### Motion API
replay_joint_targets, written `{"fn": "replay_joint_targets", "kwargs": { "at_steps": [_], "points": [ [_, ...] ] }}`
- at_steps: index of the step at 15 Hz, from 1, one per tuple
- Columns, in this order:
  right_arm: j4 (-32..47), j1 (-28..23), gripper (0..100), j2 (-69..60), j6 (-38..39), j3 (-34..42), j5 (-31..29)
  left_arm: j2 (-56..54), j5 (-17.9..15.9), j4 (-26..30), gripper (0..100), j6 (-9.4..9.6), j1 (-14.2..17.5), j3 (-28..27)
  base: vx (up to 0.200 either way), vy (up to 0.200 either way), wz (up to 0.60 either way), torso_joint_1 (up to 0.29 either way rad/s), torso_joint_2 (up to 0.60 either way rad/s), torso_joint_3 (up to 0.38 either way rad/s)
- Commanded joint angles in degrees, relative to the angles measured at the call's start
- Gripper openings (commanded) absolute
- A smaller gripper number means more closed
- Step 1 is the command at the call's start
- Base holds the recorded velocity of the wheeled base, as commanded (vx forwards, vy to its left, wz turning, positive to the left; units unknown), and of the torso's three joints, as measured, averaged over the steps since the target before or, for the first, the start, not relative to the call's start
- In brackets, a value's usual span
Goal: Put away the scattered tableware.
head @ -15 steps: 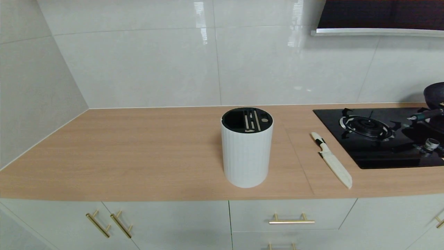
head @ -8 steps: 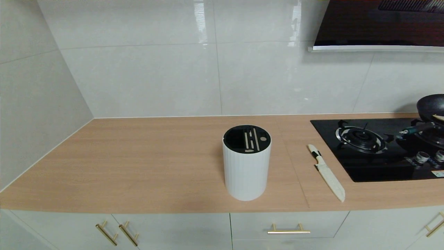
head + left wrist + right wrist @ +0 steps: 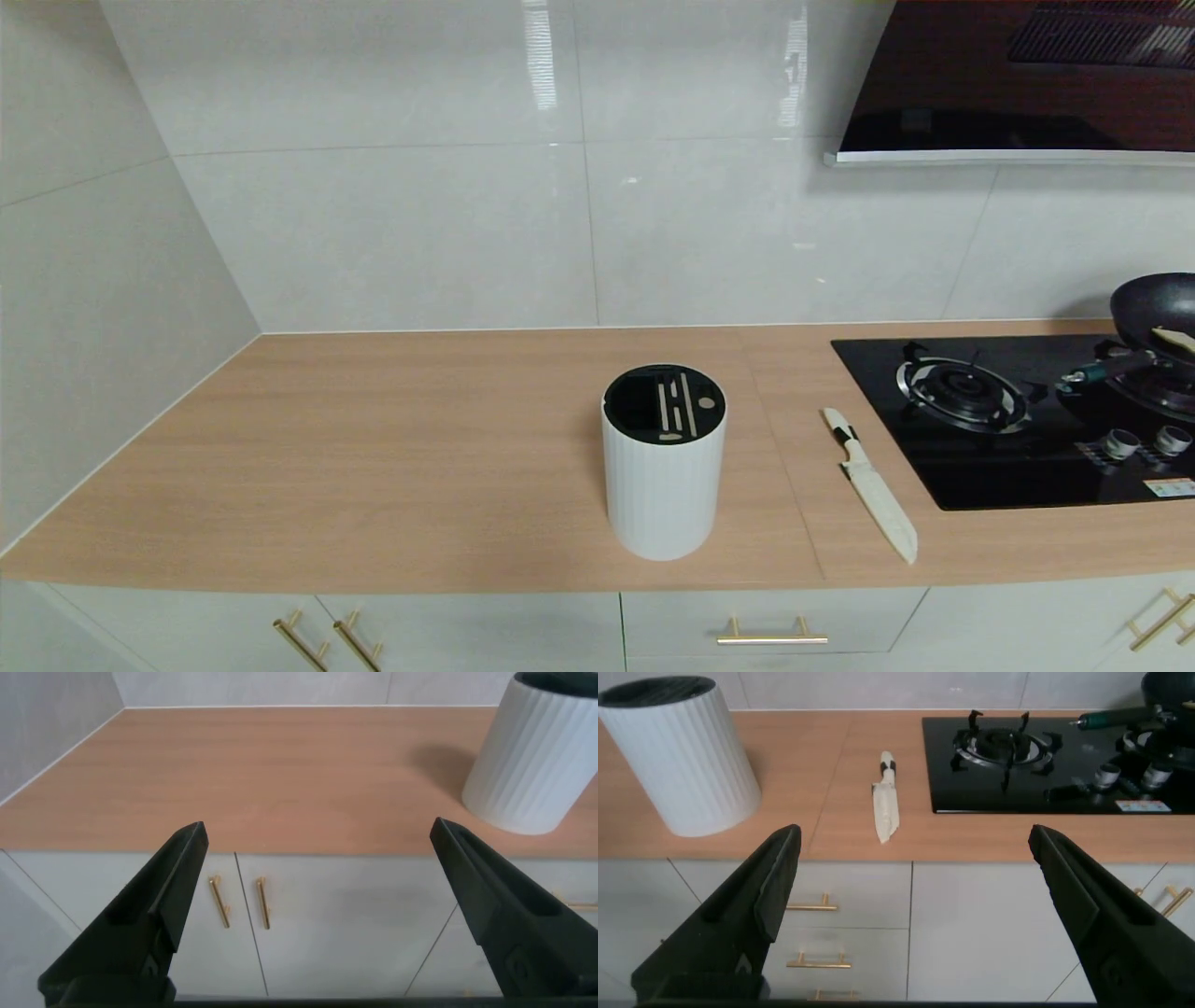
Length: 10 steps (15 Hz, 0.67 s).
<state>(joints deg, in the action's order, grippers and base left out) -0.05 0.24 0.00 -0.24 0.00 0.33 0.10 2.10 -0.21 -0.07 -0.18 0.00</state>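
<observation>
The cream-bladed kitchen knife [image 3: 868,483] with a black band on its handle lies flat on the light wood-grain kitchen bench [image 3: 373,448]. It sits near the front edge, between the white ribbed cylindrical holder [image 3: 663,476] with a black slotted top and the black glass gas hob [image 3: 990,457]. Its tip points toward the front edge and its handle toward the back wall. The holder stands upright close to the front edge, about mid-bench and well apart from the knife. Our left gripper [image 3: 318,835] and right gripper [image 3: 915,838] both hang out in front of the bench's front edge, level with the pale cabinet fronts [image 3: 971,924]. Each has its fingers spread wide and holds nothing. We judge the knife to be light and stiff, with a thin, smooth blade that offers little to pinch and could slip or cut. The thicker handle, around the black band, looks like the place to take hold, across its narrow sides. Since it lies flush on the wood, our fingertips would need to come down close to the surface. The holder's slots look narrow, so we expect the blade must go in tip-down and well lined up, and the tall holder might tip if knocked.
</observation>
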Motion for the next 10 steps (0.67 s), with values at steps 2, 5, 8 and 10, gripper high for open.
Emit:
{"fn": "replay_joint_targets", "kwargs": {
  "at_steps": [2, 5, 8, 10],
  "points": [
    [0.0, 0.0, 100, 0.1, 0.0, 0.0, 0.0, 0.0, 0.0, 0.0, 100, -0.01, 0.0, 0.0, 0.000, 0.000, 0.00, 0.053, -0.11, -0.051],
    [0.0, 0.0, 100, 0.1, 0.0, 0.0, 0.0, 0.0, 0.0, 0.0, 100, -0.01, 0.0, 0.0, 0.000, 0.000, 0.00, 0.000, 0.00, 0.000],
    [0.0, 0.0, 100, 0.1, 0.0, 0.0, 0.1, 0.0, 0.0, 0.0, 100, -0.01, 0.0, 0.0, 0.000, 0.000, 0.00, 0.000, 0.00, 0.000],
    [0.0, 0.0, 100, 0.1, -0.3, 0.0, 0.1, 0.0, 0.0, 0.0, 100, -0.01, 0.0, 0.0, 0.000, 0.000, 0.00, 0.000, 0.00, 0.000]
  ]
}}
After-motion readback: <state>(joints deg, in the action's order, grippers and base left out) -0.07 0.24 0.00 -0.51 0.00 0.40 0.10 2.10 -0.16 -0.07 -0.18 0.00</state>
